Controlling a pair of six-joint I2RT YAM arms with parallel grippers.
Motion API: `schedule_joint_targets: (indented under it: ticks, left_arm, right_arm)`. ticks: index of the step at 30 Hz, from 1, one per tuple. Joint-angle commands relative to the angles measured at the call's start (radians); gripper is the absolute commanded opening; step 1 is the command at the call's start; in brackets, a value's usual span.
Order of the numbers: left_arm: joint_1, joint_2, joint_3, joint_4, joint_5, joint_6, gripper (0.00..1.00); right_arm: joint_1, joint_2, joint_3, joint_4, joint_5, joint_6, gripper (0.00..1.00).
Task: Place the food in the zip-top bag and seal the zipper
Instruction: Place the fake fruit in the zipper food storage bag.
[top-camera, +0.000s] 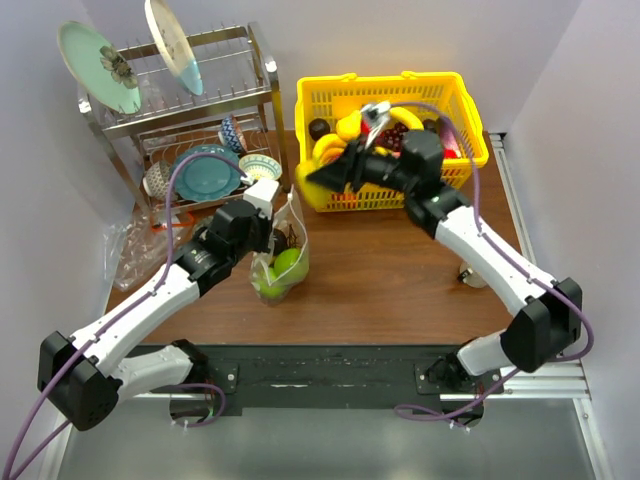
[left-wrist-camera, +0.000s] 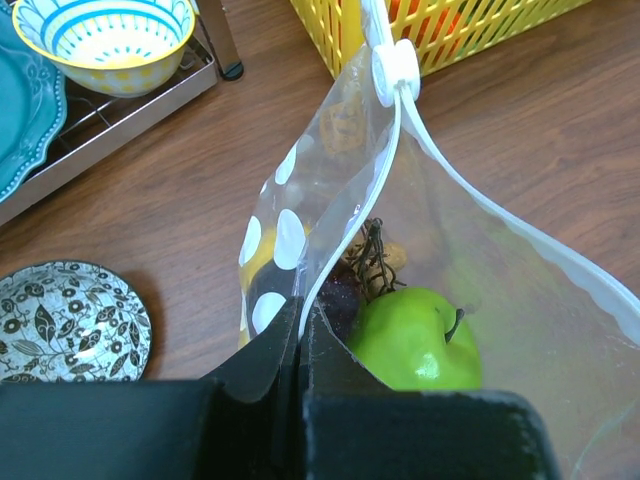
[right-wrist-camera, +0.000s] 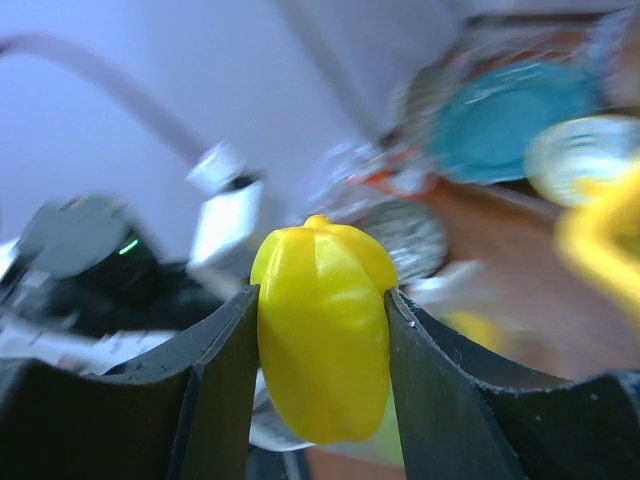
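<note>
The zip-top bag (top-camera: 283, 240) stands open on the table, clear with white dots on one side (left-wrist-camera: 290, 240). Its white zipper strip (left-wrist-camera: 365, 195) carries a slider (left-wrist-camera: 393, 72). Inside lie a green apple (left-wrist-camera: 415, 335) and a tan-brown cluster (left-wrist-camera: 378, 262); green fruit shows in the top view (top-camera: 285, 268). My left gripper (left-wrist-camera: 300, 325) is shut on the bag's mouth edge (top-camera: 268, 228). My right gripper (right-wrist-camera: 322, 300) is shut on a yellow ribbed fruit (right-wrist-camera: 322, 340), held in the air at the basket's left end (top-camera: 310, 180), above and right of the bag.
The yellow basket (top-camera: 400, 82) with bananas and dark fruit stands at the back right. A dish rack (top-camera: 190, 110) with plates and bowls stands at the back left, with a striped bowl (left-wrist-camera: 105, 35) and a patterned dish (left-wrist-camera: 65, 320) near the bag. Crumpled clear plastic (top-camera: 130, 250) lies at the left.
</note>
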Motion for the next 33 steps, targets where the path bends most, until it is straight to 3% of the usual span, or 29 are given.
schedule_joint_targets:
  ticks: [1, 10, 19, 30, 33]
  left_arm:
    - [0.005, 0.004, 0.073, -0.014, 0.029, 0.003, 0.00]
    - [0.005, 0.003, 0.138, -0.079, 0.075, -0.032, 0.00]
    - [0.007, 0.012, 0.150, -0.095, 0.082, -0.047, 0.00]
    - [0.007, -0.003, 0.156, -0.088, 0.103, -0.107, 0.00]
    - [0.007, -0.008, 0.162, -0.088, 0.105, -0.109, 0.00]
  right_arm:
    - [0.163, -0.042, -0.090, 0.209, -0.067, 0.057, 0.32]
    - [0.202, -0.067, -0.250, 0.365, 0.022, 0.083, 0.31]
    - [0.203, -0.047, -0.331, 0.377, 0.153, -0.014, 0.27]
    - [0.203, -0.030, -0.345, 0.379, 0.275, 0.029, 0.26]
    - [0.202, -0.024, -0.337, 0.373, 0.276, 0.034, 0.38]
